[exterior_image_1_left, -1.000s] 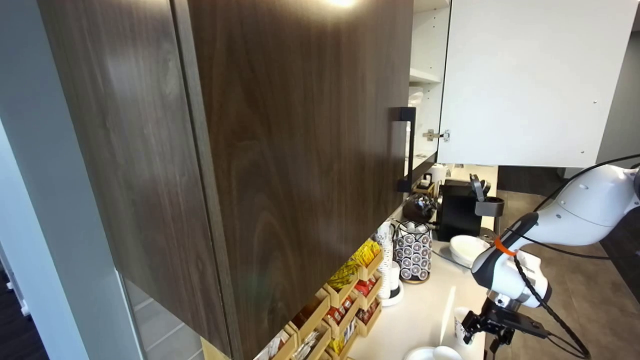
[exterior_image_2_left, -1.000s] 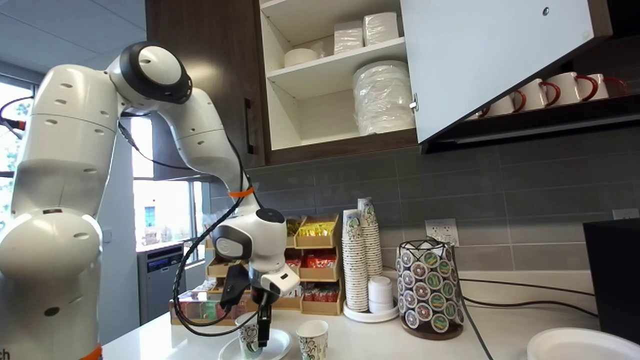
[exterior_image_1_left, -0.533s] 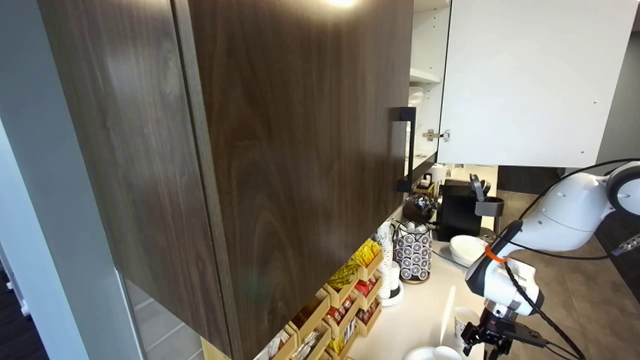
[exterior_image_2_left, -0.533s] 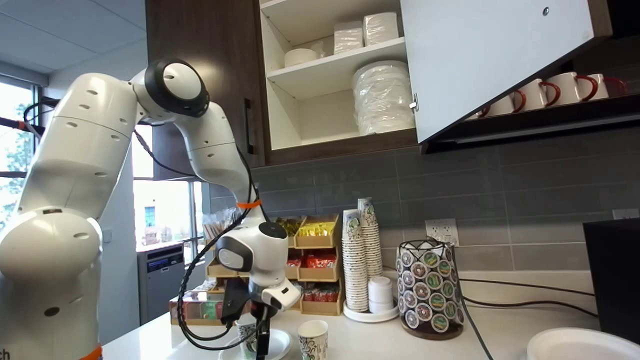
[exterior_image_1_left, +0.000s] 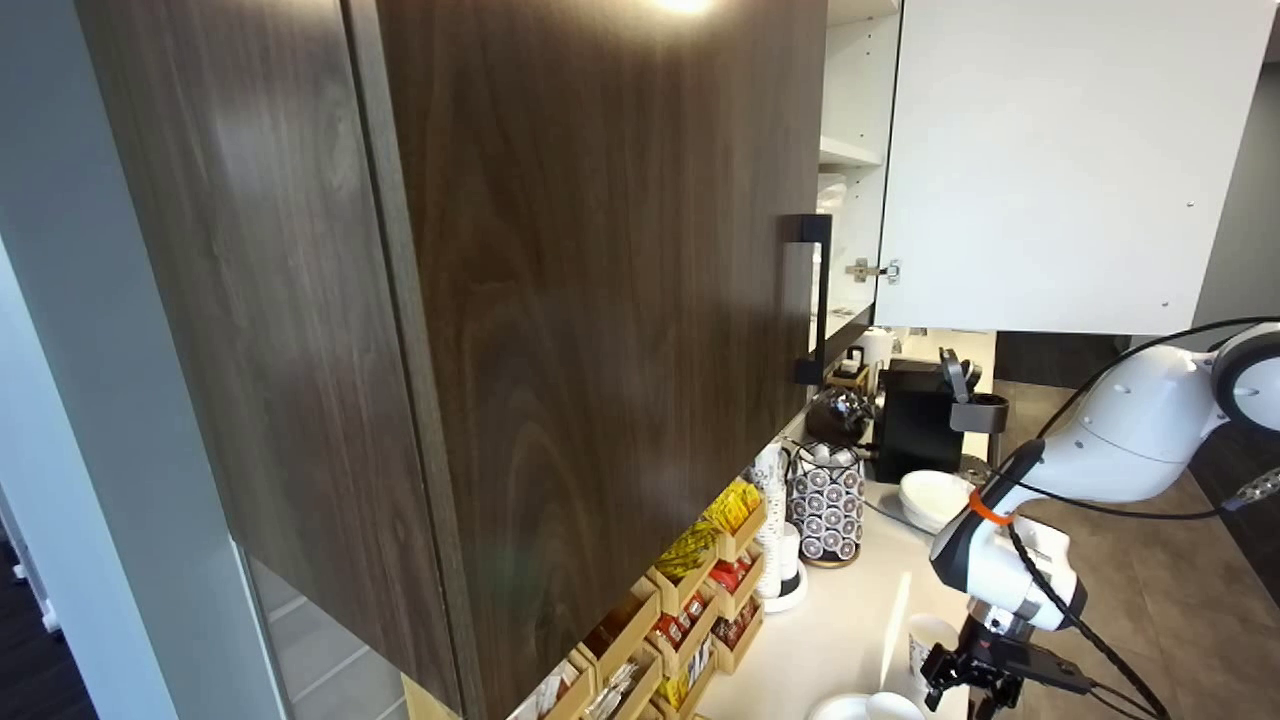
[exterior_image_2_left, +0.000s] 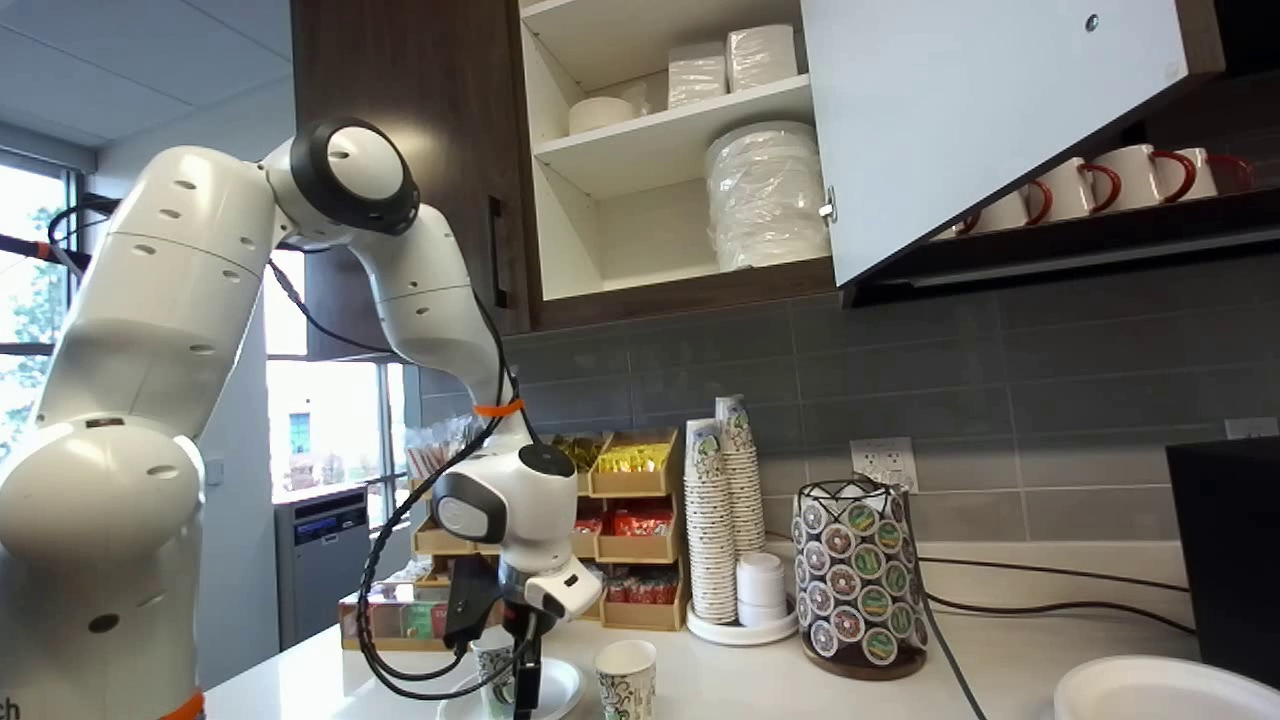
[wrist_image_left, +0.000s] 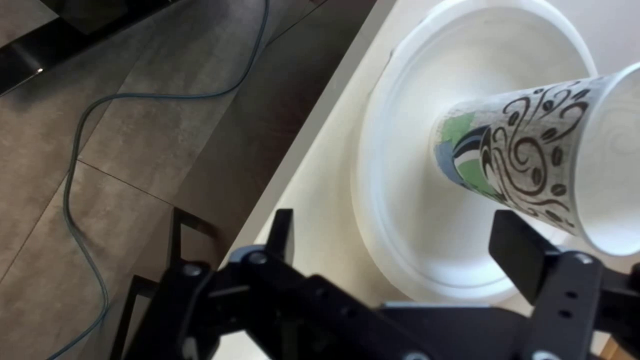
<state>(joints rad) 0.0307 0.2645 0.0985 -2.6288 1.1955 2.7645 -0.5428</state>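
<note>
My gripper (wrist_image_left: 402, 245) is open and empty, its two black fingers wide apart in the wrist view. A white paper cup (wrist_image_left: 530, 150) with a brown swirl print stands on a white plate (wrist_image_left: 372, 210), beside the right finger; I cannot tell whether they touch. The left finger is over the counter near its edge. In an exterior view my gripper (exterior_image_2_left: 527, 685) hangs low in front of the plate (exterior_image_2_left: 572, 685) and partly covers the cup (exterior_image_2_left: 492, 665). A second printed cup (exterior_image_2_left: 627, 682) stands on the counter right of it. In an exterior view my gripper (exterior_image_1_left: 960, 680) is close to that cup (exterior_image_1_left: 928, 640).
Stacked cups (exterior_image_2_left: 712, 540), a coffee-pod holder (exterior_image_2_left: 858, 580) and a snack rack (exterior_image_2_left: 640, 545) stand along the wall. An open cabinet door (exterior_image_2_left: 980, 110) juts out above. White bowls or plates (exterior_image_2_left: 1165, 690) lie at the right. The counter edge (wrist_image_left: 320, 117) drops to the floor.
Over the first half second, the arm's upper links swung right in an exterior view and the gripper shifted slightly lower. Since then nothing has visibly moved.
</note>
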